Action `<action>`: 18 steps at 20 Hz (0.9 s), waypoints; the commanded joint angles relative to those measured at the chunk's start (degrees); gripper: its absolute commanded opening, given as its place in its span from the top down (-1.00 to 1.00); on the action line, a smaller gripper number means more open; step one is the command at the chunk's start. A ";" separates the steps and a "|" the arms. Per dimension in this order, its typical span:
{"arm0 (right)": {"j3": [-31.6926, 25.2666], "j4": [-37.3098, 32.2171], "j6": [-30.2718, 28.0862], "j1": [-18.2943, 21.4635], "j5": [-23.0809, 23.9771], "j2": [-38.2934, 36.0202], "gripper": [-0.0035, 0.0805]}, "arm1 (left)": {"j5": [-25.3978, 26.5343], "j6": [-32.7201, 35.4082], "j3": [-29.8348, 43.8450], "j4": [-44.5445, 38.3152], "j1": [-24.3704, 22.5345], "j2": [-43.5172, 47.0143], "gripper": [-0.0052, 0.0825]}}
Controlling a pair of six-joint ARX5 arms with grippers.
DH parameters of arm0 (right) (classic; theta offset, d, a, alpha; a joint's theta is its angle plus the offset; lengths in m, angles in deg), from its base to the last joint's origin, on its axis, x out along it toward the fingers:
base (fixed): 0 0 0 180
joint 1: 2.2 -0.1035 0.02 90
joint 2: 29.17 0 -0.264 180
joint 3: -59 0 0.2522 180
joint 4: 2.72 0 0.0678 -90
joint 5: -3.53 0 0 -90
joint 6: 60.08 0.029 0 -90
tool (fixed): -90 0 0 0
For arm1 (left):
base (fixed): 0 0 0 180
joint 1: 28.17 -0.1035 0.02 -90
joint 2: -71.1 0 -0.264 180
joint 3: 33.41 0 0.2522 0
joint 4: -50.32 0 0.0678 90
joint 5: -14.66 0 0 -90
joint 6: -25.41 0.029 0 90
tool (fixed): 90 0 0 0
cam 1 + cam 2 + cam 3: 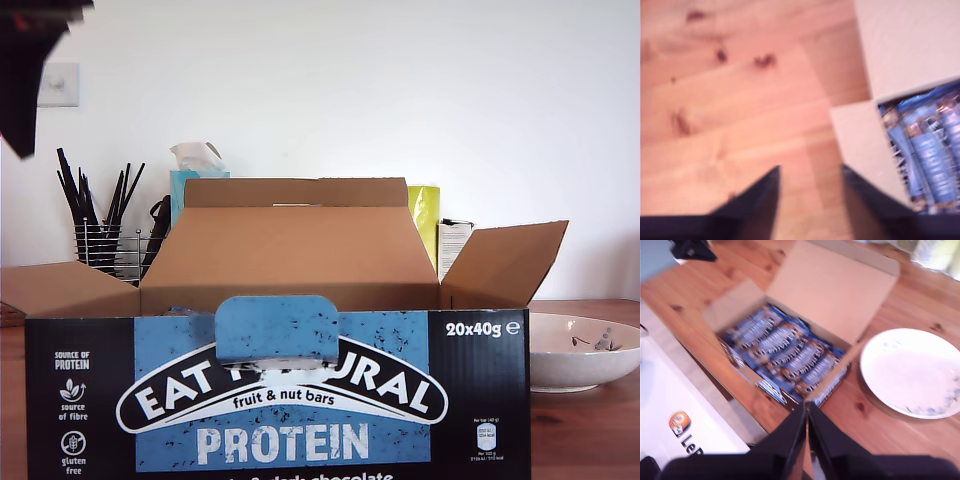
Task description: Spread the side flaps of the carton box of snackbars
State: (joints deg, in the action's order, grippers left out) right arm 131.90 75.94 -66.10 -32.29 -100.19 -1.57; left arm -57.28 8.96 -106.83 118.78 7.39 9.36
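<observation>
The black and blue carton box [300, 400] stands close in the exterior view, open, with blue snackbars [785, 350] inside. Its wide brown lid flap [290, 245] stands up at the back. One side flap [70, 290] lies nearly flat towards the exterior view's left. The other side flap [505, 262] slants up and outward on the exterior view's right. My first gripper [810, 195] is open over bare table, beside a brown flap [860, 145] and the bars [930, 145]. My second gripper [807, 432] is shut on nothing, high above the box's front wall.
A white bowl [580, 350] sits on the wooden table at the exterior view's right, close to the raised side flap. Behind the box are a wire holder of black sticks [100, 220], a tissue box [195, 170] and a yellow-green packet [425, 215]. A black arm part [20, 70] hangs at the exterior view's upper left.
</observation>
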 commanded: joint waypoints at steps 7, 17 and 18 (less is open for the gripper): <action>-5.99 -23.76 2.56 0.15 1.51 0.59 0.95 | -6.01 9.88 3.15 -18.80 3.48 10.67 0.83; -13.18 -31.71 3.30 4.66 3.61 1.79 0.95 | -19.04 17.66 9.57 -27.56 -5.09 17.09 0.83; -13.20 -30.10 3.48 4.66 3.17 0.83 0.95 | -20.72 18.05 11.08 -27.78 -5.92 18.99 0.83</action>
State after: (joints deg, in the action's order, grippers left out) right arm 119.26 45.17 -62.93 -27.66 -96.61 0.20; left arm -77.06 26.30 -96.60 91.93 1.70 26.85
